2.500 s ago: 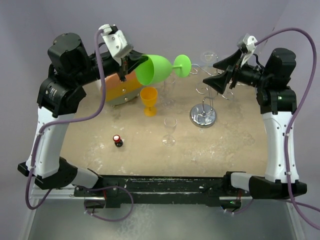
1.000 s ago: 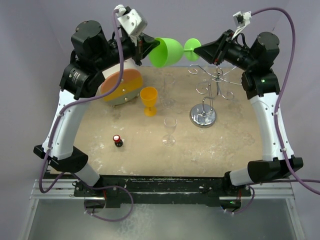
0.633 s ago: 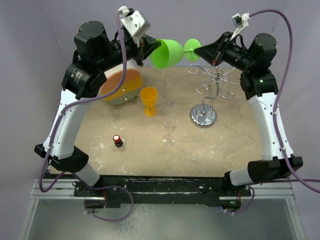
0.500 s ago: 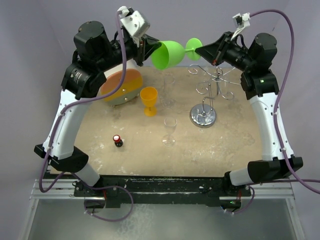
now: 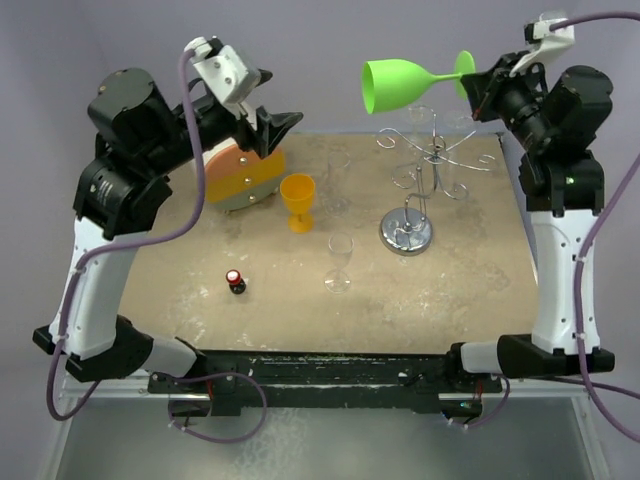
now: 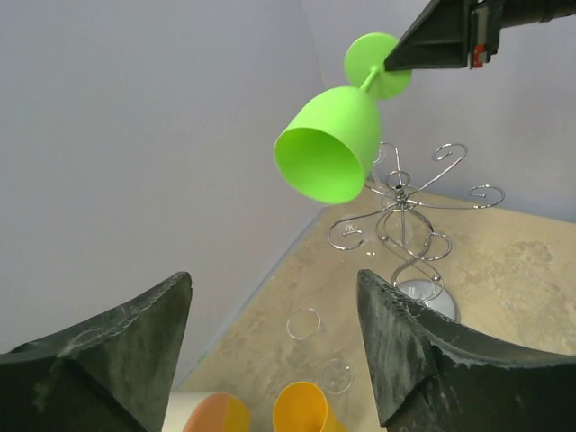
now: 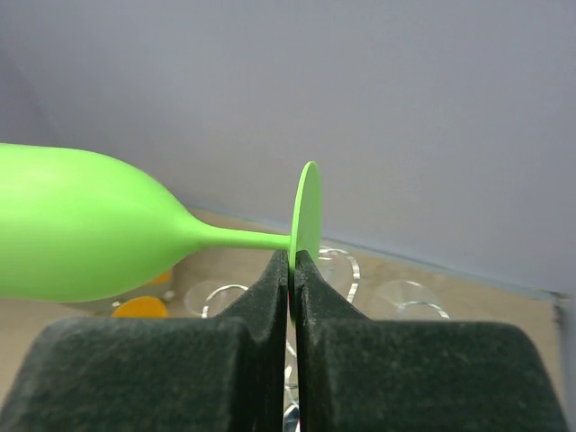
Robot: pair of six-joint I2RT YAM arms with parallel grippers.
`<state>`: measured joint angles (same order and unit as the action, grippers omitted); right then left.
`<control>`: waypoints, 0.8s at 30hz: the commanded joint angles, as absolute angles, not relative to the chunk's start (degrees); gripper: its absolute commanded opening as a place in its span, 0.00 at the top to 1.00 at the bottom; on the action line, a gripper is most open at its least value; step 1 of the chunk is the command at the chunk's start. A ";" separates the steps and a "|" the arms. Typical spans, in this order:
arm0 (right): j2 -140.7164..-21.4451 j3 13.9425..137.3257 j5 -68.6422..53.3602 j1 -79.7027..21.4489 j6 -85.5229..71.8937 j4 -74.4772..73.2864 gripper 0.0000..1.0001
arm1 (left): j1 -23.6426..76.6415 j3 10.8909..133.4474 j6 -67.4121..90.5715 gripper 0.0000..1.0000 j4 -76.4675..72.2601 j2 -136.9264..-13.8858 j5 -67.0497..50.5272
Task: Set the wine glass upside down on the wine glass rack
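The wine glass [image 5: 395,85], bright green, hangs in the air over the far edge of the bench [image 5: 470,300]. It lies on its side, with the bowl's open mouth to the left and its round foot to the right. The right jaws, at the end of the right arm [image 5: 560,130], are clamped on the rim of that foot. In the right wrist view the two black fingers [image 7: 266,292] press together with the thin green disc standing on edge between them, and the stem runs level to the left into the bowl [image 7: 81,238].

The wine glass rack [image 5: 406,235] stands on the far right part of the bench, its shiny round base near the middle and its curly arms spread out above. The glass is above the looped arms and apart from them, which the left wrist view shows well [image 6: 328,139].

The left jaws are wide apart and hold nothing. Both dark fingers [image 6: 117,346] frame that view from below, raised over the far left of the bench.

An orange goblet [image 5: 297,200] stands just beside an orange-and-white round object [image 5: 238,172]. A clear stemmed glass [image 5: 340,262] stands near the middle, and a small red-capped bottle [image 5: 234,281] stands to its left.
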<state>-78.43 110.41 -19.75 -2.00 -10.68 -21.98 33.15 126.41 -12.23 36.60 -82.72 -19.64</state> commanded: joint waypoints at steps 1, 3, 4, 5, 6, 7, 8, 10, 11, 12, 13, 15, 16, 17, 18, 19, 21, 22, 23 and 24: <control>-73.67 115.17 -1.14 -2.02 5.26 -23.84 1.00 | 32.64 124.65 -17.07 0.18 37.97 -78.81 -15.05; -72.96 115.92 4.78 -2.02 10.36 -24.72 1.00 | 32.61 123.27 -18.52 0.10 38.66 -77.73 -12.52; -72.51 116.03 7.68 -2.02 12.70 -24.45 1.00 | 32.53 122.77 -18.88 0.07 38.89 -77.48 -11.50; -72.10 115.92 10.11 -2.02 15.07 -24.13 1.00 | 32.39 122.41 -19.16 0.05 39.13 -77.14 -10.82; -71.67 115.74 12.89 -1.98 17.71 -23.47 1.00 | 32.22 122.13 -19.30 0.03 39.46 -76.90 -10.41; -71.37 115.51 15.62 -1.90 19.90 -23.08 1.00 | 32.05 121.97 -19.31 0.02 39.77 -76.76 -10.22; -71.03 114.88 18.20 -1.73 22.23 -22.51 1.00 | 31.81 121.87 -19.33 0.01 40.14 -76.70 -10.22; -70.55 113.36 23.97 -1.11 26.48 -21.23 1.00 | 31.29 121.88 -19.46 0.01 40.65 -76.45 -10.38; -70.30 112.40 26.47 -0.68 28.63 -20.47 1.00 | 31.17 121.85 -19.65 0.01 40.89 -76.49 -10.45; -70.05 111.48 28.94 -0.24 30.57 -19.72 1.00 | 31.08 121.83 -19.87 0.01 41.04 -76.31 -10.46; -69.71 110.48 30.76 0.15 32.58 -19.01 1.00 | 31.03 121.75 -20.13 0.01 41.07 -76.27 -10.41; -68.84 108.19 34.26 0.64 36.90 -17.11 1.00 | 30.93 121.60 -20.57 0.01 41.14 -76.07 -10.21; -68.48 106.78 36.04 0.69 39.31 -15.75 1.00 | 30.89 121.50 -20.64 0.01 41.19 -75.91 -10.20; -68.14 104.93 37.86 0.75 41.93 -14.54 1.00 | 30.81 121.36 -20.73 0.01 41.18 -75.79 -10.20; -67.85 103.05 39.32 0.79 44.95 -13.12 1.00 | 30.66 121.25 -20.67 0.01 41.06 -75.69 -10.31; -67.59 100.90 41.20 0.79 48.11 -10.96 1.00 | 30.47 121.22 -20.57 0.01 41.00 -75.63 -10.47; -67.27 97.16 43.57 0.79 54.04 -7.51 1.00 | 30.04 121.12 -20.25 0.01 40.90 -75.51 -10.96; -67.18 95.45 43.77 0.79 55.97 -6.98 1.00 | 29.86 121.19 -20.15 0.01 40.93 -75.50 -11.25; -67.03 94.04 43.51 0.79 56.76 -7.16 1.00 | 29.69 121.21 -20.06 0.01 40.81 -75.48 -11.43; -66.98 92.70 42.79 0.79 58.62 -6.61 1.00 | 29.51 121.28 -20.03 0.01 40.76 -75.43 -11.52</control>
